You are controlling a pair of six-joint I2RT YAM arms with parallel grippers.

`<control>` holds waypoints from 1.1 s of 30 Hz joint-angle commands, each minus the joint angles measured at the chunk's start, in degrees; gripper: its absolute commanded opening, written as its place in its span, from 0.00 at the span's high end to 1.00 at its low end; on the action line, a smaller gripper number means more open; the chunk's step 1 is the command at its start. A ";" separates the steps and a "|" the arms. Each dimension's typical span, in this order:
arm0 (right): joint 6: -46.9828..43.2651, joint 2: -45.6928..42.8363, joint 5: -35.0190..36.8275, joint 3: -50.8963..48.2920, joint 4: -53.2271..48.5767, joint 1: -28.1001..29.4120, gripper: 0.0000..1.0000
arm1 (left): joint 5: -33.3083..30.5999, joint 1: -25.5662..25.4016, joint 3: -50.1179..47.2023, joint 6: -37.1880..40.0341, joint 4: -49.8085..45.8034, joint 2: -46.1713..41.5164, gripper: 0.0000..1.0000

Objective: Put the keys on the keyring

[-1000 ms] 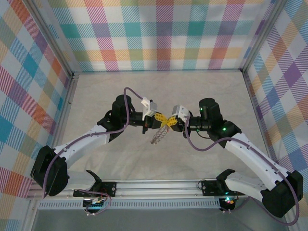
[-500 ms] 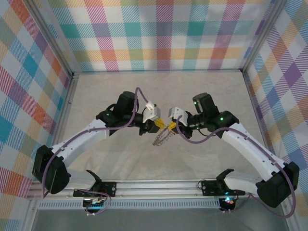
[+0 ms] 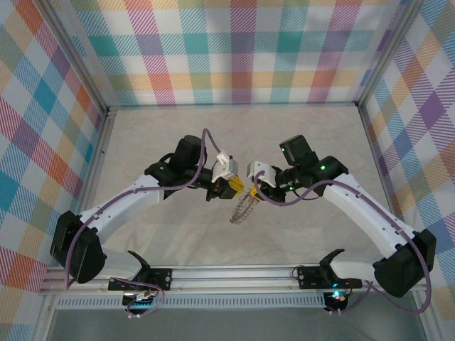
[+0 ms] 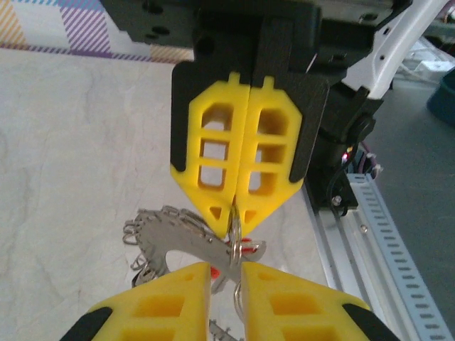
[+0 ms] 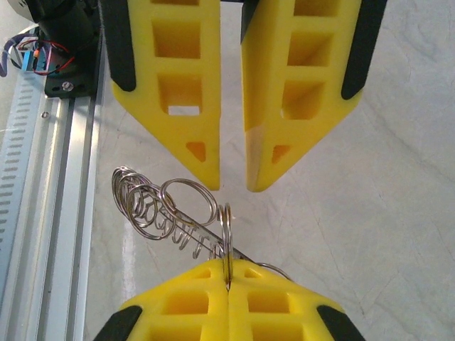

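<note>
We judge the keyring light, stiff and slippery, likely to swing; its thin rim is the best place to pinch. The right tool is clamped on that rim above the table, with the ring dangling toward six o'clock. The left tool, at its nine o'clock, stands slightly parted and holds nothing.

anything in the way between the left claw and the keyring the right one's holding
Nothing visible. The left claw is open and faces the silvery-grey toothed metal keyring, which hangs pinched in the shut right claw, with only a bare gap between them.
</note>
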 commanded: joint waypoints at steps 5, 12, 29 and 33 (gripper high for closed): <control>-0.69 -0.51 -1.46 0.83 0.92 0.59 1.00 | 5.41 -0.56 0.96 -2.44 3.36 1.54 0.81; 0.44 -1.50 -2.54 -0.08 3.29 0.61 1.00 | 5.13 -1.63 2.44 -1.16 0.52 3.18 0.82; 5.14 -8.66 -4.38 -7.20 13.34 -0.69 0.72 | 6.75 -1.79 2.31 -3.22 4.16 1.44 1.00; 6.44 -10.61 -4.66 -8.72 14.78 -1.84 0.72 | 5.75 -1.22 -0.16 -7.68 11.17 0.31 1.00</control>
